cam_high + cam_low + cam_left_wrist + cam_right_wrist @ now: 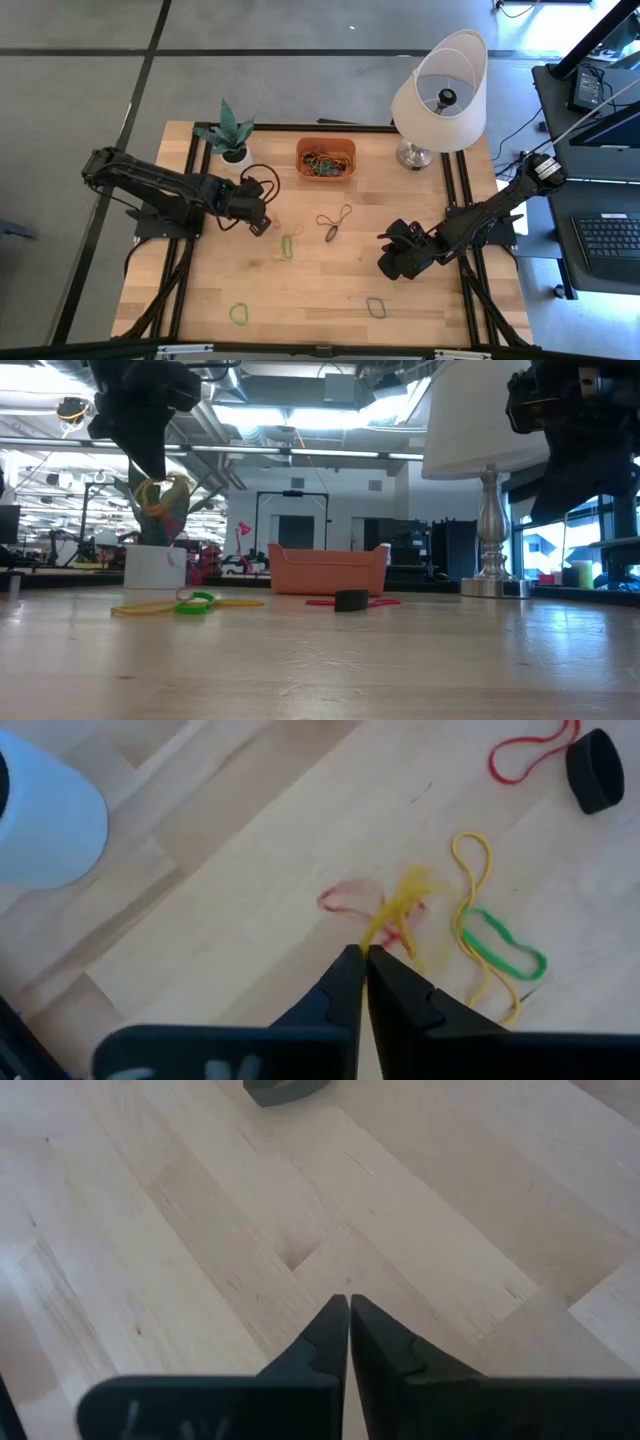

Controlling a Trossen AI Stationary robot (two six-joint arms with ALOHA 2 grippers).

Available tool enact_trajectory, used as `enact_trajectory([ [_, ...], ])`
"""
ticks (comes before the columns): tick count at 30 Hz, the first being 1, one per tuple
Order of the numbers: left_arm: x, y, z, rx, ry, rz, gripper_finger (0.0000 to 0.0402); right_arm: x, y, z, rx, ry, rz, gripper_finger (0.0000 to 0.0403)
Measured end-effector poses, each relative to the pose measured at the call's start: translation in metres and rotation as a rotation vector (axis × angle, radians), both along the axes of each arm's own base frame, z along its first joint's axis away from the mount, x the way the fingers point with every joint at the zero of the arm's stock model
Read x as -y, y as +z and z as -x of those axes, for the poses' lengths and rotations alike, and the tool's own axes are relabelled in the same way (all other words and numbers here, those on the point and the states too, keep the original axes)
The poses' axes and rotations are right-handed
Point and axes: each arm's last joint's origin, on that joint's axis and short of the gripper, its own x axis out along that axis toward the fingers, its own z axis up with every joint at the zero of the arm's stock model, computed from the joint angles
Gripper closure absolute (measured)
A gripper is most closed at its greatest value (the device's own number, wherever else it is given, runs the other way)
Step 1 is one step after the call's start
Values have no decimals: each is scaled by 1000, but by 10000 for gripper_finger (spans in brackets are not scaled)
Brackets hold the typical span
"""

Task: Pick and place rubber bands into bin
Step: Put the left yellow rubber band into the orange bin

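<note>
Rubber bands, thin yellow and red loops (392, 910), dangle blurred from my left gripper (362, 956), whose fingers are pinched together on them above the wooden table (300, 290). Just right of it lie a green and a yellow band (287, 244), then a red loop with a black band (334, 221). More bands fill the small orange rectangular plastic bin (326, 158) at the far edge. My right gripper (348, 1302) hovers pressed shut, empty, near a grey-blue band (376, 307).

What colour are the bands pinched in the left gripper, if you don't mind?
Yellow and red bands, clearest in the left wrist view.
</note>
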Motion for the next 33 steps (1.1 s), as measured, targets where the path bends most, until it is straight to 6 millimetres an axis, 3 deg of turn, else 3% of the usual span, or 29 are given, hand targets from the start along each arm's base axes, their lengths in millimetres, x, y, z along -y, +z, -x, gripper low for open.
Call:
enact_trajectory([
  [12, 0, 0, 0, -2, -1, 12, 287, 5, 0, -3, -1, -22, 2, 382],
  [19, 0, -4, -3, -18, 3, -7, 259, 10, 0, -6, -2, -43, 4, 382],
  [26, -8, -40, -14, -170, 10, -28, 256, 11, 0, -6, -4, -42, 8, 382],
  [33, -39, -74, -32, -308, 8, -5, 256, 12, 0, -7, -3, -25, 18, 381],
])
